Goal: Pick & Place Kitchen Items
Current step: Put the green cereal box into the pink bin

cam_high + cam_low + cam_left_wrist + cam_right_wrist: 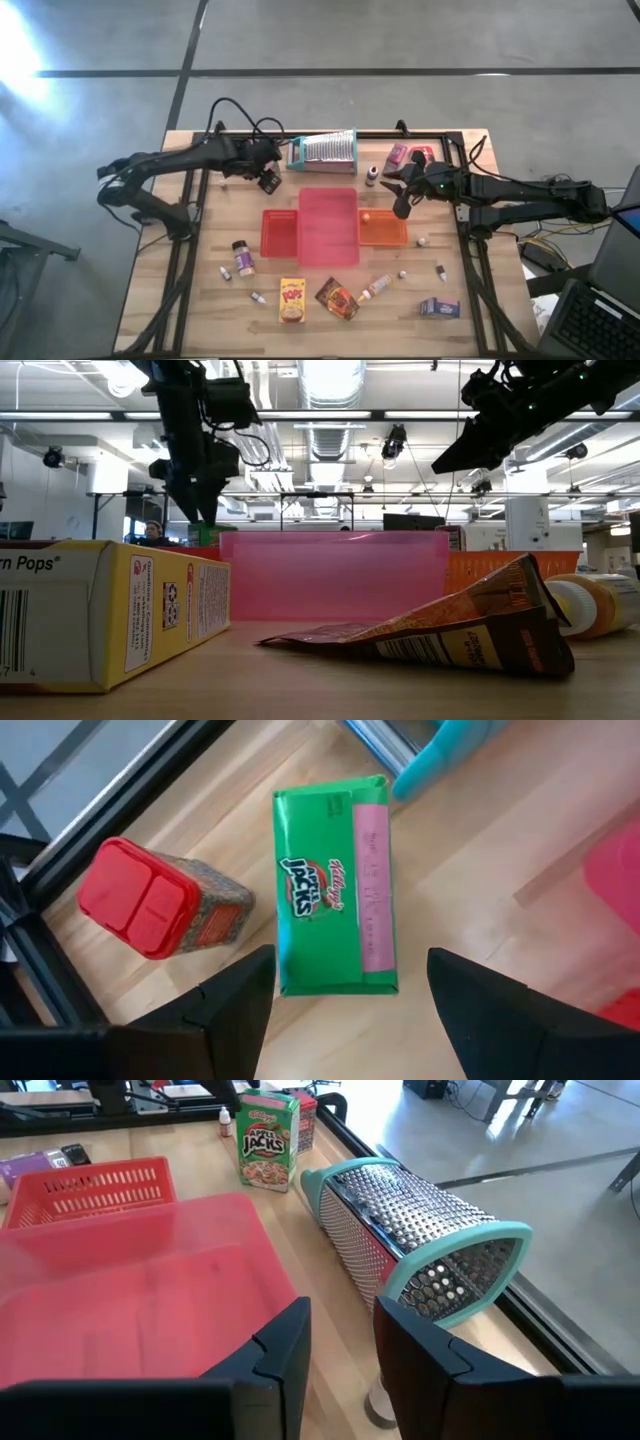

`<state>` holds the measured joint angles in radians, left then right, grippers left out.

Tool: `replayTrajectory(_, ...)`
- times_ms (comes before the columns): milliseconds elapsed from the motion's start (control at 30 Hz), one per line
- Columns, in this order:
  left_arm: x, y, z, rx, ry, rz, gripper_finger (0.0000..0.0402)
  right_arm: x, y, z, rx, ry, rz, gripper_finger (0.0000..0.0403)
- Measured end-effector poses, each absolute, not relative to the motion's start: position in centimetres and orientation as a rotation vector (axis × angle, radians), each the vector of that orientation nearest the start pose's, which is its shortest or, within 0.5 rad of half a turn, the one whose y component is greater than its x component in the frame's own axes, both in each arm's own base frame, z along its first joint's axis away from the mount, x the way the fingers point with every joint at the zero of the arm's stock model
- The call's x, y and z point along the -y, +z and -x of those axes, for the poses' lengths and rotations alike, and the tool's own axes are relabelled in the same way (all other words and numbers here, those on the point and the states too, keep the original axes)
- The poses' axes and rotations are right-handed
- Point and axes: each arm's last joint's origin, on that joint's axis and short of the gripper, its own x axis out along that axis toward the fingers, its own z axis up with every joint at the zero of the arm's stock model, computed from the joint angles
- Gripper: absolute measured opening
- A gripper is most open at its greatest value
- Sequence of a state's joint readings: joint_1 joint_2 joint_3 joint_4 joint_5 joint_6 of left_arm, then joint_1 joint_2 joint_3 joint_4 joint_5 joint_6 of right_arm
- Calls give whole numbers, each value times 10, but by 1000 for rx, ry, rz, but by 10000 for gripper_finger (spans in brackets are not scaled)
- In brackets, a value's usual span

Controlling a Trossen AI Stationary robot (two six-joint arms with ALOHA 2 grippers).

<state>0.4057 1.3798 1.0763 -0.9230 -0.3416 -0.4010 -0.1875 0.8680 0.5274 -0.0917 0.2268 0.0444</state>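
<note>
The left gripper (345, 995) hangs with its fingers spread wide right over the green box (335, 885), which stands upright on the table near the far-left edge, with a red-capped spice jar (160, 905) just beside it and the teal-framed grater (324, 152) on its other side. In the wrist view the box's long face runs straight away from the fingers, not across them, so I'd guess the fingers close across its short width. The right gripper (401, 196), fingers narrowly open, waits above the table behind the orange tray (385, 234), clearly farther away.
</note>
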Motion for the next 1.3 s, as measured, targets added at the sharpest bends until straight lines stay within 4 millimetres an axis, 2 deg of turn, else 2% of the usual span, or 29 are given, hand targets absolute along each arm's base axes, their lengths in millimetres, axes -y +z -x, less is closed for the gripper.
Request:
replayTrajectory(367,-116,243,-237,-1155,907,380,266,42,237,-185,-446,-417,-30,82)
replayTrajectory(700,-121,230,-246,-1178,907,381,258,42,236,-185,-448,-417,-30,80)
replayTrajectory(933,-124,222,-250,-1205,909,381,230,42,236,-185,-451,-417,-30,104)
replayTrajectory(1300,-123,226,-249,-1200,887,373,171,42,236,-185,-451,-419,-29,131)
